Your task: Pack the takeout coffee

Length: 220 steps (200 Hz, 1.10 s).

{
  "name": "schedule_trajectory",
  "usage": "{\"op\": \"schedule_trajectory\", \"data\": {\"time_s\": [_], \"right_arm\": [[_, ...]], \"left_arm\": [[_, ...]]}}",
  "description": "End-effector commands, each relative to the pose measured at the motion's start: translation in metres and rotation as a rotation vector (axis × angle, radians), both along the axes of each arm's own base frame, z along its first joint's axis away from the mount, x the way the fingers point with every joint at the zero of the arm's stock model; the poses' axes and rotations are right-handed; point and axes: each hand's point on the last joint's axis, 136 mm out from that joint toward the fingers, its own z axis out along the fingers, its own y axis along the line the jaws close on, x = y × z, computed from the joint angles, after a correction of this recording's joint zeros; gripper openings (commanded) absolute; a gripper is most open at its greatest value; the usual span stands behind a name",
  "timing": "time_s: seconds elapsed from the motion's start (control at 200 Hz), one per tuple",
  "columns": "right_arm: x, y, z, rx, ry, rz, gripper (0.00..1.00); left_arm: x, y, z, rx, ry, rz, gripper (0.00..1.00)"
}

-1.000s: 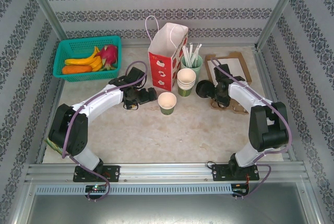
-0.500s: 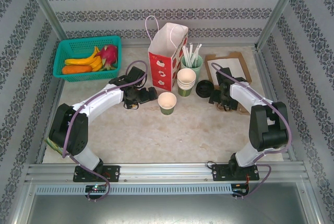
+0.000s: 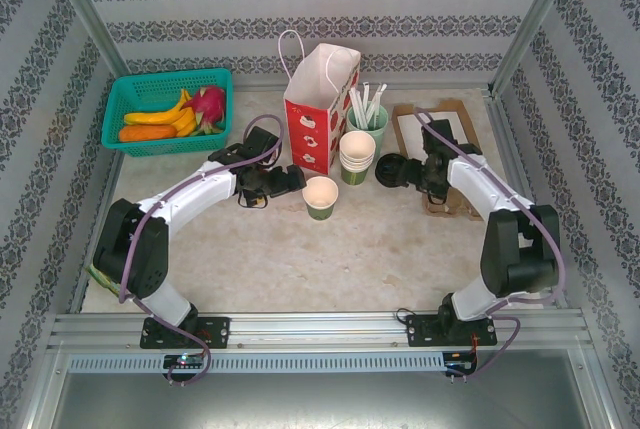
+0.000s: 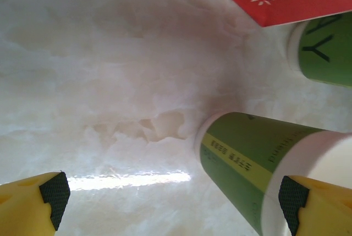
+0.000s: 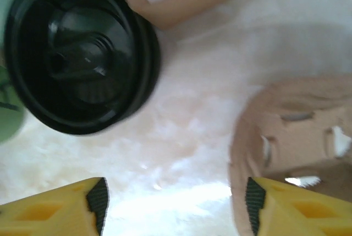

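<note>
Jaws on right gripper (image 5: 176,203) have come in from full width to part-open over the last second, nothing between them, just bare table (image 5: 187,120) under the tips. Lid (image 5: 77,54) sits at 10 o'clock in the wrist view, clear of both pads; cardboard carrier (image 5: 297,131) at 3 o'clock. From above, right gripper has swung back toward the lid after pulling off half a second ago, now just at its 3 o'clock side; lid itself hasn't shifted. My read: pre-shaping for a lid pick, no grasp yet. Cup (image 3: 320,196) is lidless, upright, mid-table, with bag (image 3: 312,129) at its 12 o'clock and lid about 2 o'clock, well apart. Left gripper (image 3: 292,182) unchanged: fully open, parked at cup's 9 o'clock, one pad (image 4: 291,206) just beside the cup wall, contact unclear, not clamped. So coffee isn't capped yet, let alone bagged.
</note>
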Motion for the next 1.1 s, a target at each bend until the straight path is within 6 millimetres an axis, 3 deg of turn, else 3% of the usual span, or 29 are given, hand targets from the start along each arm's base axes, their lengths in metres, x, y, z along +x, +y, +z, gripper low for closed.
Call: {"op": "schedule_trajectory", "data": {"time_s": [0.0, 0.35, 0.744, 1.094], "right_arm": [[0.028, 0.01, 0.003, 0.037, -0.046, 0.026, 0.64], [0.056, -0.002, -0.019, -0.032, -0.045, -0.025, 0.47], [0.068, 0.005, -0.034, -0.009, -0.026, -0.002, 0.38], [0.069, 0.003, -0.038, -0.029, -0.019, 0.011, 0.21]], "left_arm": [[0.0, -0.018, 0.021, -0.084, -0.079, -0.086, 0.99], [-0.002, -0.021, 0.038, -0.122, -0.157, -0.12, 0.99], [-0.001, -0.012, 0.035, -0.07, -0.151, -0.096, 0.99], [-0.004, -0.008, 0.029, -0.052, -0.129, -0.086, 0.99]]}}
